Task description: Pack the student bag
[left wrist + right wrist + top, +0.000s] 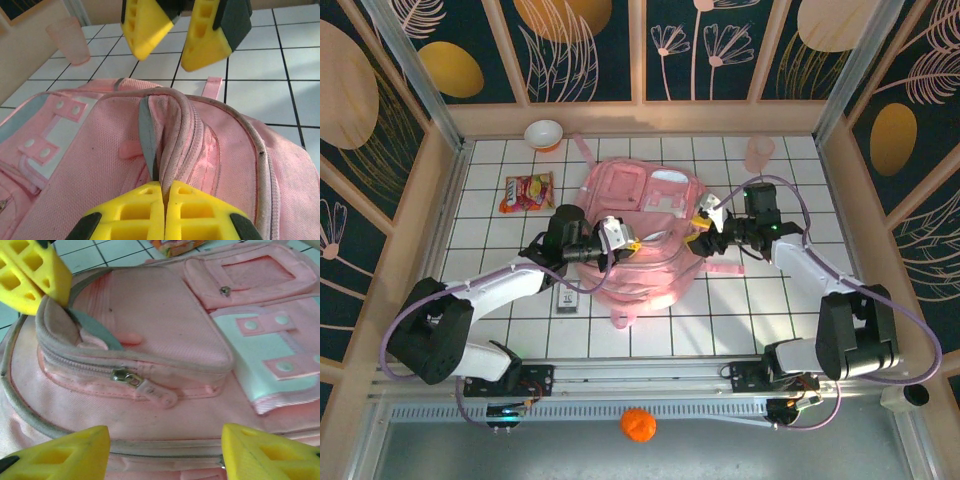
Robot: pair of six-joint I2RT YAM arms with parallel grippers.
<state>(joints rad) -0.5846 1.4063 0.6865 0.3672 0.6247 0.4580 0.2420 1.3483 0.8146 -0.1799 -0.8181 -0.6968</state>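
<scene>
Left claw (162, 188) pinches student bag (90, 165) (right claw (164, 447) agape).

right gripper (165, 435) jaws spread wide over the student bag (150, 305), nothing between them. Front pocket's zipper slider (125, 376) straight ahead, pink pull tab (156, 393) lying to its right. left gripper (42, 282) top left, pinched on the pocket's raised grey rim. Orange snack packet (175, 244) at the top edge.

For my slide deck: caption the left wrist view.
Left pincer shut on a fold of the large soft pink fabric backpack; right pincer open beyond.
</scene>
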